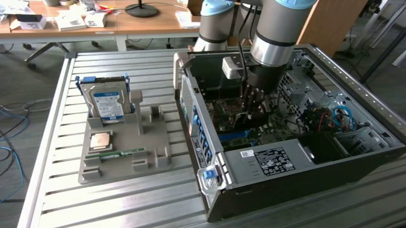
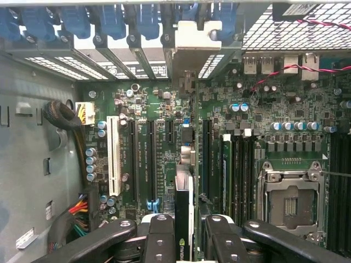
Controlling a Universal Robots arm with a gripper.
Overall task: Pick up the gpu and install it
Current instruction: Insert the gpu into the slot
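One gpu [image 2: 185,211] | edge-on in jaws | bracket end toward rear slots [image 2: 126,60]

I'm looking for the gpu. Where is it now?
The gpu is inside the computer case, gripped edge-on in the hand, over the green motherboard.

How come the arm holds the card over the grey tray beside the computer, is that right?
No. The end effector holds the gpu inside the computer case, over the motherboard, not over the grey tray; the wrist view shows it.
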